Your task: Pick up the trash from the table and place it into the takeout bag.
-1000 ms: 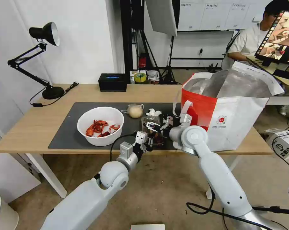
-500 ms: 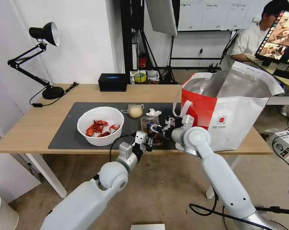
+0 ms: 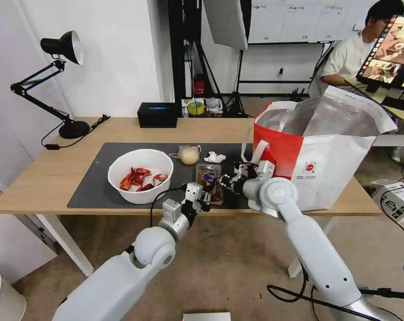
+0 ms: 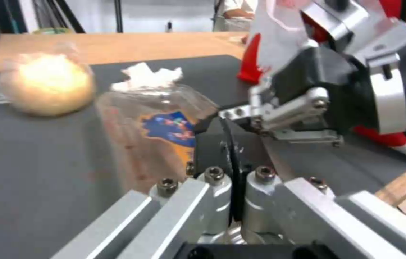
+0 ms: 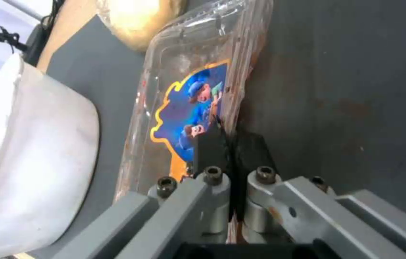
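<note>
tray (image 3: 209, 175): clear, hinged, blue sticker (red smears) | left pincer (image 3: 205, 199): shut, empty; right pincer (image 3: 223, 181): clamped on it

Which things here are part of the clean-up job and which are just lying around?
Job: white bowl of shells, clear plastic tray, knotted bag with beige lump, crumpled tissue, takeout bag.
Lying about: desk lamp, black box.

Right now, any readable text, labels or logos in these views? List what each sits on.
Nothing reads as text.
takeout bag: small round red logo with lines of print beneath, too small to read.
clear hinged plastic tray: blue-and-orange cartoon sticker, a picture, no legible words.
black rectangular box: blue oval mark on top, no letters legible.
wall boards: printed headers, too small.
</note>
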Tool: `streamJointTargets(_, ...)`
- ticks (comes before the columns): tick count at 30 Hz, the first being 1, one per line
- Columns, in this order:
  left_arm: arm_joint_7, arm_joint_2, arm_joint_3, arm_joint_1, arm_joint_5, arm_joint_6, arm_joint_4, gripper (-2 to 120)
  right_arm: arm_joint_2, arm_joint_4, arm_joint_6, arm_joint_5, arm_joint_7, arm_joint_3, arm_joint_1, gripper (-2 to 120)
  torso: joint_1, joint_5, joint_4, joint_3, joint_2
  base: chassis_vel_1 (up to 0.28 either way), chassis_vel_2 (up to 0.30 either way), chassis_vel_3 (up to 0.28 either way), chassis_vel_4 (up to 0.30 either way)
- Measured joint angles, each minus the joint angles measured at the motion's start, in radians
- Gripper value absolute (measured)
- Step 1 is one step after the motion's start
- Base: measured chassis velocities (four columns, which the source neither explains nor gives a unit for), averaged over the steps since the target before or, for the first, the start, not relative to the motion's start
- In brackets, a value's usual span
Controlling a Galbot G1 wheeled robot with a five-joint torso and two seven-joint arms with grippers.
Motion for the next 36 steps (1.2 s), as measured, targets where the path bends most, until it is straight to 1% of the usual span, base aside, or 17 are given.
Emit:
streamJointTargets(2,0.001,0.019,-0.049,0.044,-0.001,-0.006,-0.033,0,-0.002,0.011,0.004,0.0,-0.012,0.006,-0.01,0,0.0,0.0,0.0,0.0,0.0,0.0,0.0,0.0,0.0)
streamJointTargets(7,0.011,0.043,-0.112,0.101,-0.002,-0.009,-0.074,0,-0.006,0.034,0.009,-0.001,-0.032,0.013,-0.02,0,0.0,-0.0001,0.0001,0.0,0.0,0.0,0.0,0.0,0.0)
streamJointTargets(8,0.028,0.06,-0.151,0.144,-0.002,-0.014,-0.103,0,-0.01,0.051,0.017,-0.002,-0.042,0.016,-0.026,0,0.0,-0.0001,0.0,0.0,0.0,0.0,0.0,0.0,0.0)
streamJointTargets(11,0.042,0.073,-0.195,0.206,-0.001,-0.022,-0.14,7,-0.017,0.076,0.025,-0.003,-0.059,0.02,-0.032,0,0.0,-0.0001,0.0001,0.0,0.0,0.0,0.0,0.0,0.0)
streamJointTargets(12,0.045,0.076,-0.215,0.245,0.005,-0.028,-0.157,13,-0.023,0.093,0.03,-0.004,-0.072,0.024,-0.037,0,0.0,0.0,0.0002,0.0,0.0,0.0,0.0,0.0,0.0)
streamJointTargets(14,0.045,0.076,-0.222,0.259,0.009,-0.032,-0.162,15,-0.025,0.1,0.031,-0.004,-0.077,0.027,-0.038,0,0.0,0.0,0.0002,0.0,0.0,0.0,0.0,0.0,0.0)
streamJointTargets(15,0.045,0.075,-0.237,0.291,0.018,-0.041,-0.173,23,-0.032,0.125,0.038,-0.005,-0.091,0.037,-0.046,0,0.0,0.0,0.0003,0.0,0.0,0.0,0.0,0.0,0.0)
streamJointTargets(17,0.045,0.066,-0.246,0.315,0.024,-0.047,-0.181,31,-0.044,0.161,0.043,-0.006,-0.101,0.054,-0.056,0,0.0,-0.0002,0.0,0.0,0.0,0.0,0.0,0.0,0.0)
streamJointTargets(19,0.045,0.061,-0.249,0.326,0.026,-0.049,-0.186,34,-0.05,0.179,0.044,-0.006,-0.103,0.061,-0.06,0,0.0,-0.0001,-0.0002,0.0,0.0,0.0,0.0,0.0,0.0)
streamJointTargets(20,0.045,0.056,-0.252,0.337,0.03,-0.051,-0.192,43,-0.057,0.203,0.047,-0.006,-0.109,0.065,-0.064,0,0.0,0.0001,-0.0001,0.0,0.0,0.0,0.0,0.0,0.0)
streamJointTargets(21,0.045,0.056,-0.252,0.337,0.03,-0.051,-0.192,43,-0.057,0.203,0.047,-0.006,-0.109,0.065,-0.064,0,0.0,0.0001,-0.0001,0.0,0.0,0.0,0.0,0.0,0.0)
streamJointTargets(24,0.042,0.044,-0.261,0.35,0.033,-0.053,-0.199,57,-0.071,0.253,0.065,-0.006,-0.129,0.076,-0.064,0,0.0,0.0,-0.0001,0.0,0.0,0.0,0.0,0.0,0.0)
streamJointTargets(28,0.04,0.038,-0.27,0.366,0.038,-0.054,-0.203,65,-0.081,0.282,0.081,-0.006,-0.148,0.084,-0.062,0,0.0,0.0001,-0.0001,0.0,0.0,0.0,0.0,0.0,0.0)
streamJointTargets(30,0.04,0.025,-0.295,0.411,0.054,-0.066,-0.212,78,-0.102,0.323,0.121,-0.006,-0.183,0.103,-0.049,0,0.0,0.0001,-0.0001,0.0,0.0,0.0,0.0,0.0,0.0)
streamJointTargets(31,0.04,0.025,-0.295,0.411,0.054,-0.066,-0.212,78,-0.102,0.323,0.121,-0.006,-0.183,0.103,-0.049,0,0.0,0.0001,-0.0001,0.0,0.0,0.0,0.0,0.0,0.0)
streamJointTargets(34,0.044,0.009,-0.321,0.46,0.071,-0.083,-0.222,95,-0.134,0.362,0.176,-0.005,-0.213,0.138,-0.019,0,0.0,0.0001,0.0,0.0,0.0,0.0,0.0,0.0,0.0)
streamJointTargets(36,0.045,0.005,-0.326,0.469,0.076,-0.086,-0.224,98,-0.144,0.37,0.19,-0.004,-0.218,0.15,-0.009,0,0.0,0.0002,0.0001,0.0,0.0,0.0,0.0,0.0,0.0)
